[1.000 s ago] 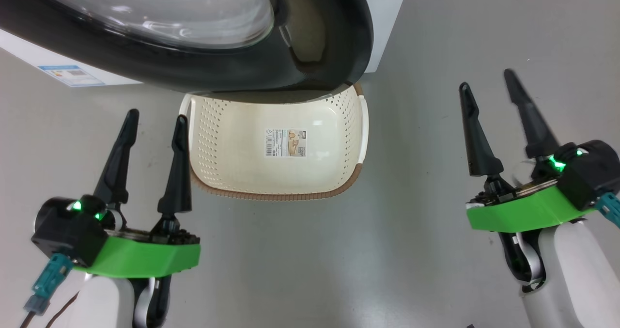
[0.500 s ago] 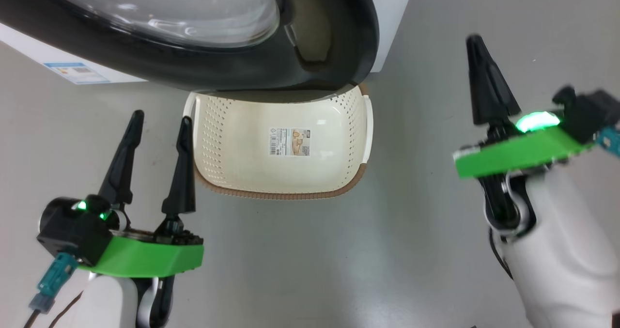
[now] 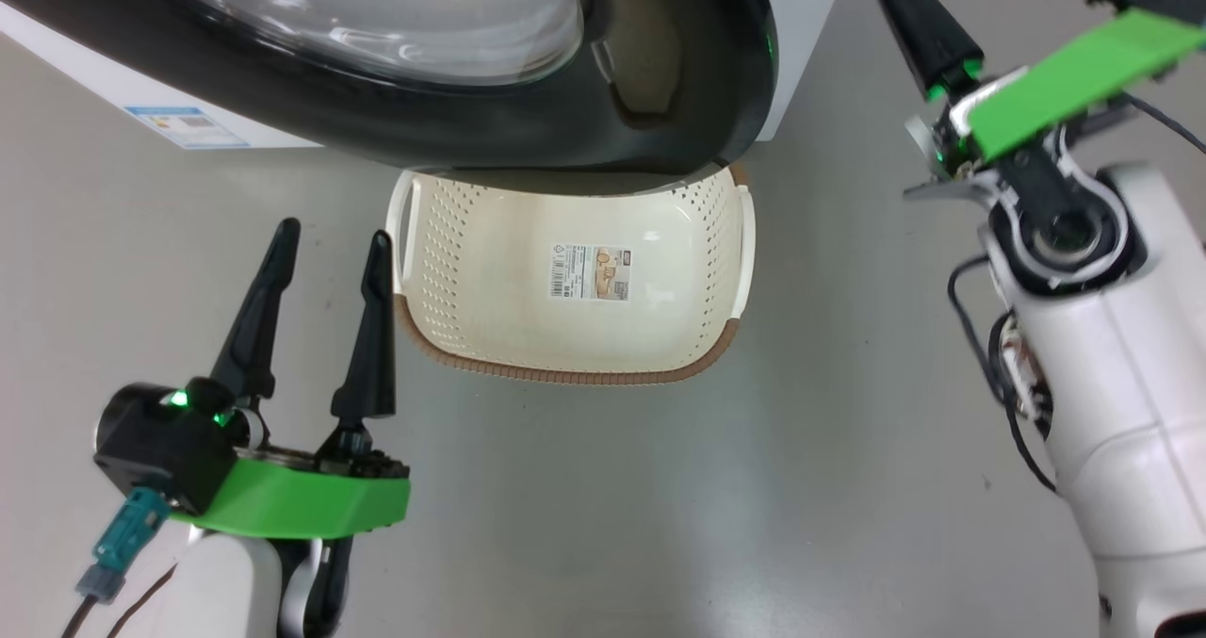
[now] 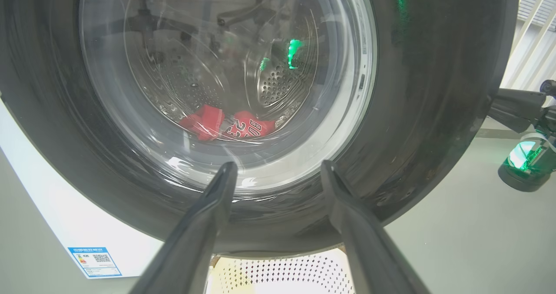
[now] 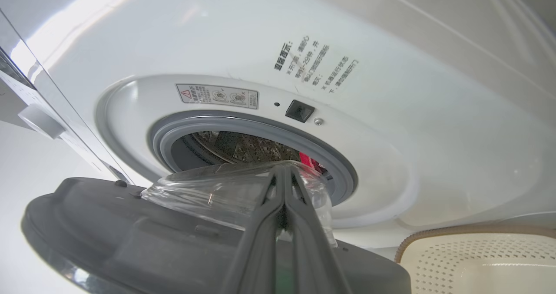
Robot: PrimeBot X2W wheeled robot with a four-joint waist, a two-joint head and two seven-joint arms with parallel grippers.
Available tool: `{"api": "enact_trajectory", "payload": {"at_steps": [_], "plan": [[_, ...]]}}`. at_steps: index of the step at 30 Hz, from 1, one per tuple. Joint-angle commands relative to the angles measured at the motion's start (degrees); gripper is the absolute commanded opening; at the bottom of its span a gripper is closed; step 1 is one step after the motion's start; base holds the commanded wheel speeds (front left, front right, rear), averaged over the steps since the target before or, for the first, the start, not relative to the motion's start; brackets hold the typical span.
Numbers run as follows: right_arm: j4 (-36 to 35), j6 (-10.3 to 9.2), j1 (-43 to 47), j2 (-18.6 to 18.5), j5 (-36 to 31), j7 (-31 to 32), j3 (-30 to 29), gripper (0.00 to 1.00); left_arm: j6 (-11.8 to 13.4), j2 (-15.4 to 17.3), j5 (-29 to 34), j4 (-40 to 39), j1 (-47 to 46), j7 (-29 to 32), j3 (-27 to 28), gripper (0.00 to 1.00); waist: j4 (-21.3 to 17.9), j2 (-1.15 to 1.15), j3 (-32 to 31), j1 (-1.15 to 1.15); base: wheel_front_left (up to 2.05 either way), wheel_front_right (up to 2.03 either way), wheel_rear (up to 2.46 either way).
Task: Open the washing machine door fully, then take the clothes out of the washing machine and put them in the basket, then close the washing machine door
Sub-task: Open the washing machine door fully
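The right gripper [image 3: 919, 16] has lifted and swung away from the basket [image 3: 565, 371] in the past second, and its fingers have snapped together on nothing. Just left of the basket, the left gripper [image 3: 334, 235] hovers with its fingers spread and empty. Over the basket's far rim hangs the partly open washing machine door [image 3: 424, 139]. The clothes [image 4: 226, 122] lie inside the washing machine [image 3: 801, 35], beyond the basket.

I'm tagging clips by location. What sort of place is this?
Likely a laundry setup in a workroom: a white front-loading washing machine, a cream basket before it, a smooth grey floor.
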Motion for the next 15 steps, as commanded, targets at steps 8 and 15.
{"api": "enact_trajectory", "payload": {"at_steps": [8, 15], "plan": [[2.17, 0.43, -6.29, 1.2, 12.89, 16.83, 0.58, 0.0, -0.31, 0.79, -0.13, -0.84, -0.65, -0.28, 1.21, 1.0, 0.61, 0.0, -0.53, 0.0, 0.0, 0.0, 0.0], [3.82, 0.43, -8.0, 0.72, 14.7, 25.09, 2.52, 0.0, -0.31, 0.72, 0.01, -0.63, -0.34, -0.28, 0.81, 1.0, 1.07, 0.0, -0.88, 0.0, 0.0, 0.0, 0.0]]}}
